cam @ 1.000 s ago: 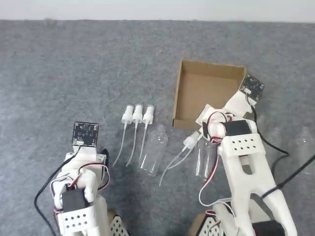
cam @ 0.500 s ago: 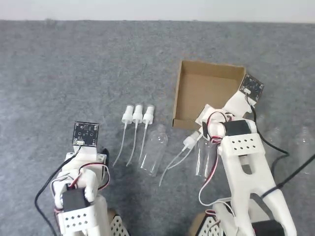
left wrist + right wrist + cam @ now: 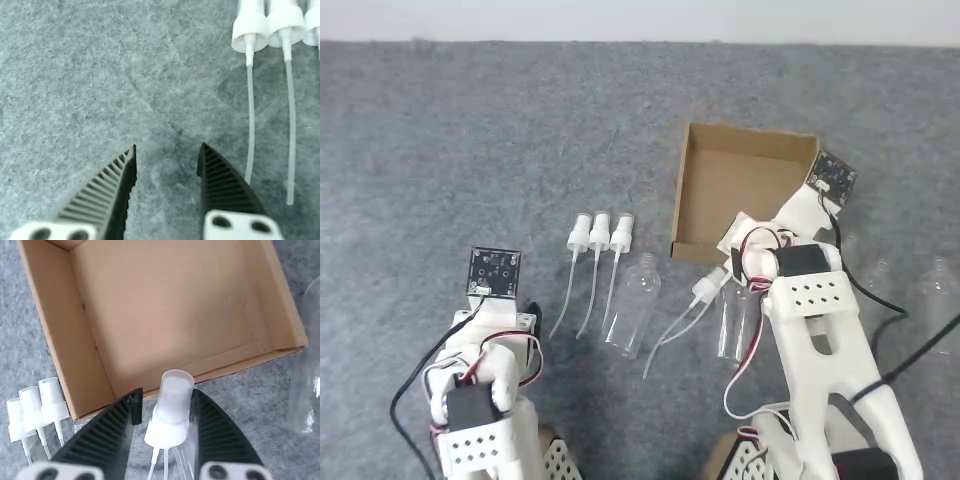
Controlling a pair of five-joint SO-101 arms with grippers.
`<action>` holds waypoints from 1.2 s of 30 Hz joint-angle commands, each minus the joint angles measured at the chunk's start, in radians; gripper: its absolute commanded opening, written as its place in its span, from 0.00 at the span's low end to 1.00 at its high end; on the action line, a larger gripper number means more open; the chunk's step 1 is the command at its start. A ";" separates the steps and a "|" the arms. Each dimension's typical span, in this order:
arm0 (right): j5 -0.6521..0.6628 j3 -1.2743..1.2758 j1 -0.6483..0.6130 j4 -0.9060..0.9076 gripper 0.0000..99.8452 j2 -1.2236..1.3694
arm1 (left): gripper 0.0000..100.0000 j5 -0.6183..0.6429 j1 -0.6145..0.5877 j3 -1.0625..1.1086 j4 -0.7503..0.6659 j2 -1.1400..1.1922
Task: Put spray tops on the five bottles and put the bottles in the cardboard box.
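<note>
In the high view nothing has shifted over the last second. Both my arms sit as they were, so I judge the capping paused, not advancing. The open brown cardboard box (image 3: 740,185) holds no bottle yet. Three white plastic spray tops with thin dip tubes (image 3: 600,233) lie in a row on the fuzzy grey carpet (image 3: 470,130). A clear, smooth plastic bottle (image 3: 633,303) lies on its side just beside them.

In the left wrist view, my left gripper (image 3: 167,152) is partly open. Its ridged black jaws hang over bare carpet near the row's tubes.

In the right wrist view, my right gripper (image 3: 165,392) has its jaws open around a white spray top with a frosted round cap (image 3: 172,405). I judge it not yet gripped, just outside the box's near wall.
</note>
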 commanded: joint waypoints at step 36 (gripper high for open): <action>0.104 -0.196 -0.021 -0.113 0.01 -0.038 | 0.18 -0.006 0.002 -0.008 -0.015 -0.021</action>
